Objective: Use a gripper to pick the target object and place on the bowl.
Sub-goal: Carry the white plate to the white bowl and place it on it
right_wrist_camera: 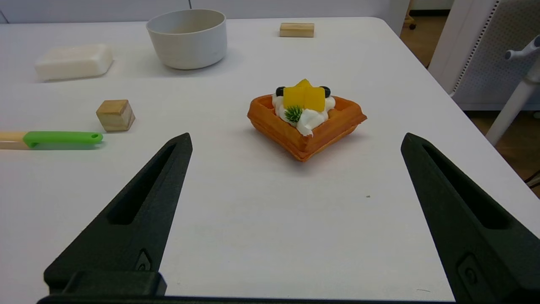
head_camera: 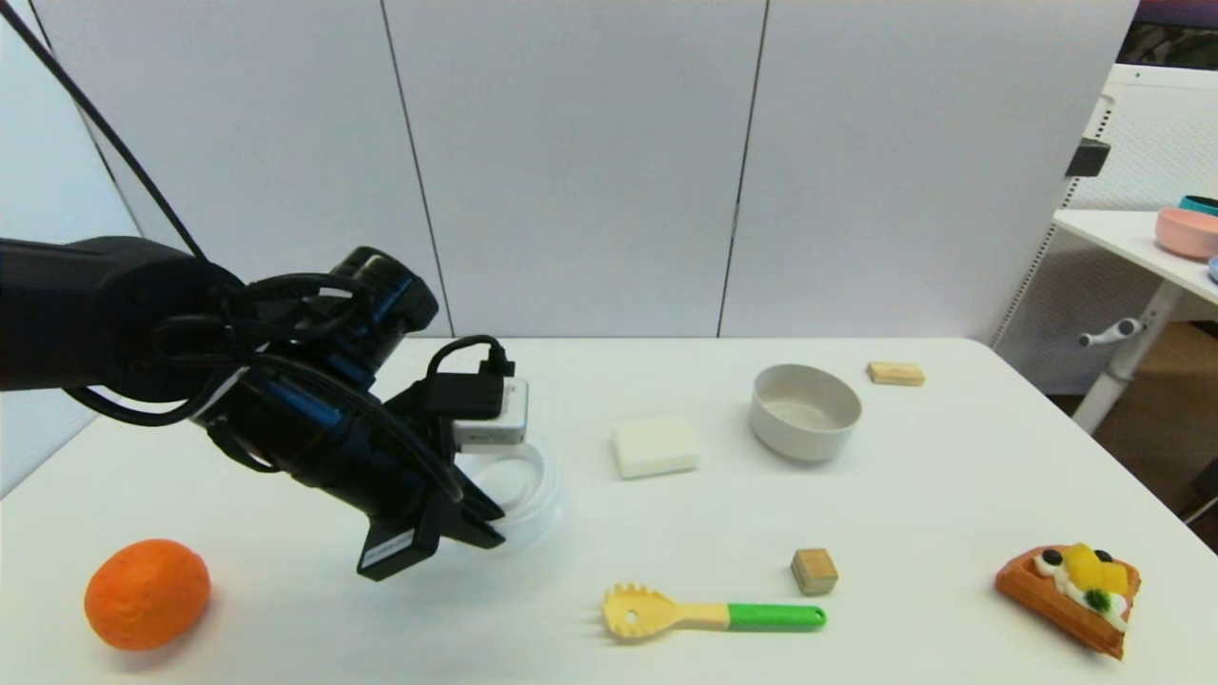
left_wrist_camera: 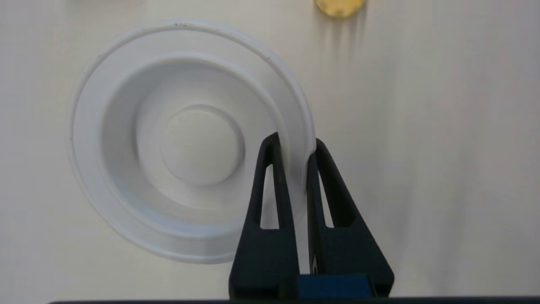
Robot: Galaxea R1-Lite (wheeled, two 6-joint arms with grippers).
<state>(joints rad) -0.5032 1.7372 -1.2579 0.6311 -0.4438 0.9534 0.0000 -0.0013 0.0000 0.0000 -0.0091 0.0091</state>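
The right gripper (right_wrist_camera: 295, 143) waits low over the surface (head_camera: 933, 495), fingers wide apart. The left gripper (left_wrist_camera: 294, 145) pinches the rim of the white ringed container (left_wrist_camera: 185, 139). Carrying it across to the beige bowl (head_camera: 805, 411), farther back, is left.

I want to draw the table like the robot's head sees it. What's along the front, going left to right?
orange → left gripper pinching the white ringed container → yellow-and-green pasta spoon → small wooden cube → toy waffle.
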